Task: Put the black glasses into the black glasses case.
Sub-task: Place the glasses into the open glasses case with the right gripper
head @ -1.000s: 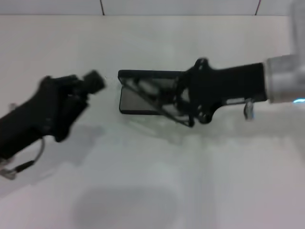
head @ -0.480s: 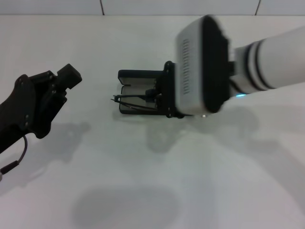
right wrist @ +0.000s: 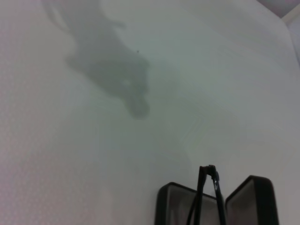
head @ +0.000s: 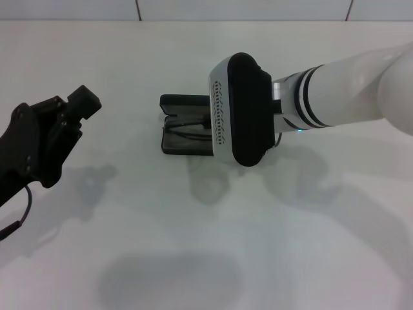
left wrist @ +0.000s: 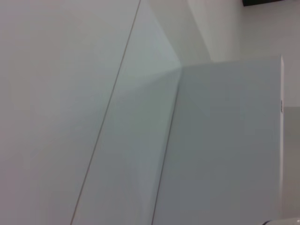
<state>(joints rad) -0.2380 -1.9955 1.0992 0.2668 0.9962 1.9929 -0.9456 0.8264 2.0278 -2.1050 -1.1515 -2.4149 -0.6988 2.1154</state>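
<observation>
The black glasses case (head: 184,143) lies open at the table's middle, its lid (head: 182,101) standing at the far side. A thin piece of the black glasses (head: 187,133) shows over the case's inside. My right arm's white wrist (head: 239,110) hangs over the right half of the case and hides the right gripper and the rest of the glasses. In the right wrist view two slim temple arms of the glasses (right wrist: 206,187) rise over the case (right wrist: 176,206). The left gripper (head: 79,106) hovers well left of the case, holding nothing.
The white table (head: 206,245) stretches all around the case, with arm shadows on it (right wrist: 117,75). A tiled wall edge (head: 139,10) runs along the back. The left wrist view shows only pale wall panels (left wrist: 140,117).
The right arm has turned, so its white wrist now covers the case's right half, and the glasses have come down to the case. The left gripper has drawn back to the left.
</observation>
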